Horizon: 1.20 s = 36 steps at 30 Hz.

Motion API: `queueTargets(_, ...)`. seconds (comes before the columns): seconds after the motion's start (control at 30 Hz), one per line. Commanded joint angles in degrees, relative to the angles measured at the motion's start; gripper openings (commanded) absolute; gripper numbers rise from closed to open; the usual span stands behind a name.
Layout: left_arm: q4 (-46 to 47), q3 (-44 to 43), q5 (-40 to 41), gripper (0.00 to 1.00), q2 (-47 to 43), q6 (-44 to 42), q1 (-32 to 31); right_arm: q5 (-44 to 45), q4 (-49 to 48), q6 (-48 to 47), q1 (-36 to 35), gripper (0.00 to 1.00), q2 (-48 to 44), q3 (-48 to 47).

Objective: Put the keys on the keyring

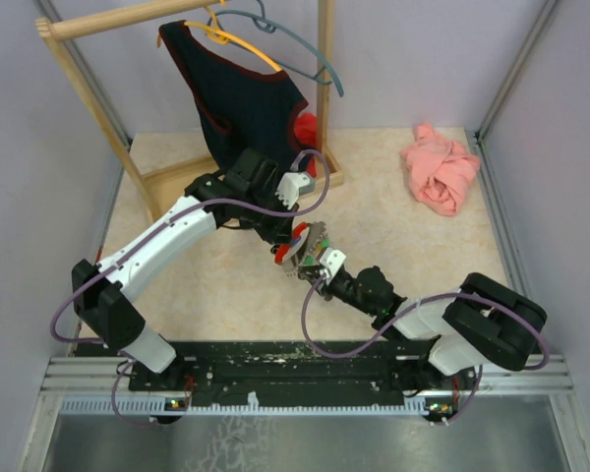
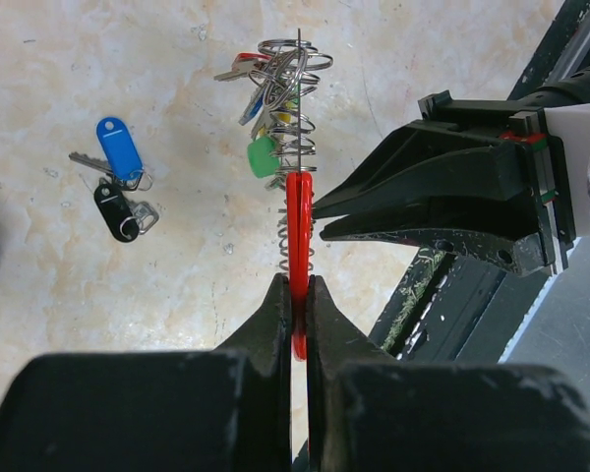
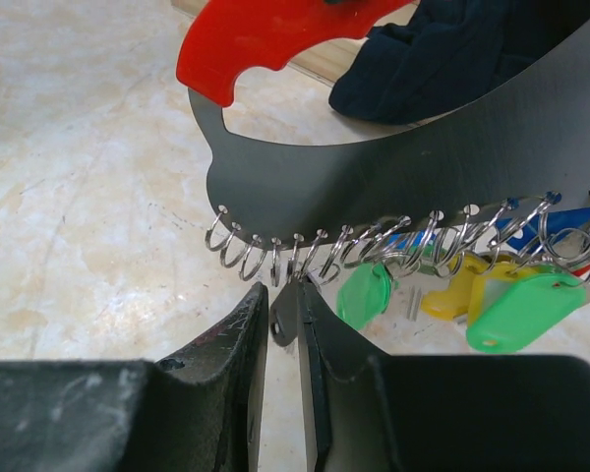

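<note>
On the beige marbled table (image 1: 226,295), two loose keys are seen, one blue-tagged (image 2: 118,152), one black-tagged (image 2: 113,211). The left gripper (image 2: 297,295) is clenched on one red-handled grey metal ring plate (image 3: 374,187); at its near edge is the right gripper (image 3: 283,295), part open.

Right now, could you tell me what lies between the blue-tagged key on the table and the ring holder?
Nothing: in the left wrist view, bare table separates the blue-tagged key from the ring holder.
</note>
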State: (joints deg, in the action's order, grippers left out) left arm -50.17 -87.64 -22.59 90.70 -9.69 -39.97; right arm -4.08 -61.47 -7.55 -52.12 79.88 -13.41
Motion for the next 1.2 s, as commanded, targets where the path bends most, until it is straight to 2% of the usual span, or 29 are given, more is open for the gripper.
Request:
queueTargets(0.0, 2.7, -1.06, -2.34, 0.01, -1.31, 0.43, -0.46, 0.94, -5.7, -0.3, -0.81, 0.18, 0.87, -0.58)
queueTargets(0.33, 3.13, -1.22, -3.22, 0.01, -1.23, 0.7, -0.73, 3.1, -9.57, 0.17, -0.88, 0.16, 2.59, -0.12)
queueTargets(0.6, 3.49, -1.17, -3.67, 0.01, -1.31, 0.9, -0.88, 5.21, -11.73, 0.44, -0.95, 0.2, 4.05, 0.1)
queueTargets(0.7, 3.41, -1.01, -3.47, 0.01, -1.53, 0.94, -0.89, 6.18, -11.55, -0.05, -0.88, 0.17, 4.06, 0.18)
queueTargets(0.97, 3.49, -0.69, -2.36, 0.01, -1.67, 1.75, -0.9, 4.29, -8.65, -0.57, -0.88, 0.0, 2.4, 0.25)
queueTargets(1.17, 5.27, 1.13, 0.38, 0.01, -2.44, 4.38, -0.73, 2.9, -3.89, -2.19, -0.92, 0.0, -0.84, 0.4)
